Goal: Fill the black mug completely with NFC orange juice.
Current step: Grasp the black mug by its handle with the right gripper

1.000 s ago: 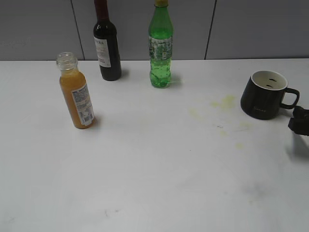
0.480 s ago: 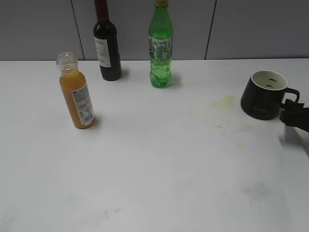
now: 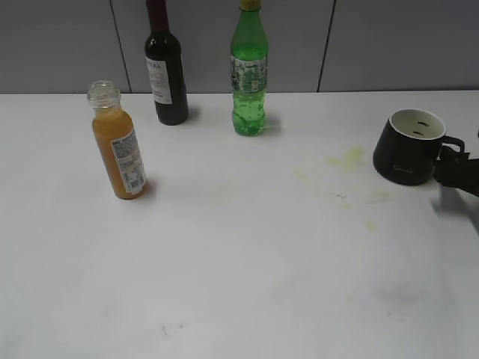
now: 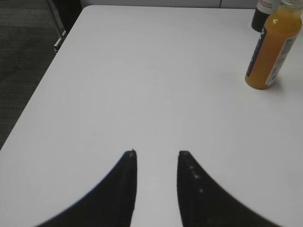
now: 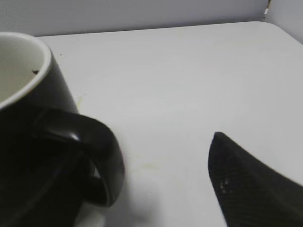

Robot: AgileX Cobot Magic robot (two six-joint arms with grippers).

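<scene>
The black mug [image 3: 404,149] stands upright at the right of the table, white inside and empty but for a few dark specks. It fills the left of the right wrist view [image 5: 28,132], its handle [image 5: 99,156] pointing at me. My right gripper [image 3: 455,168] is open right at the handle. One finger [image 5: 246,184] shows to the handle's right; the other is hidden behind the mug. The capless bottle of orange juice [image 3: 118,146] stands at the left, also in the left wrist view [image 4: 272,47]. My left gripper [image 4: 156,153] is open and empty over bare table.
A dark wine bottle [image 3: 166,75] and a green soda bottle [image 3: 248,75] stand at the back by the grey wall. Yellowish stains [image 3: 344,161] mark the table left of the mug. The table's left edge [image 4: 42,90] drops to dark floor.
My right gripper has moved in from the right edge, up and left to the mug's handle. The mug and bottles have not moved.
</scene>
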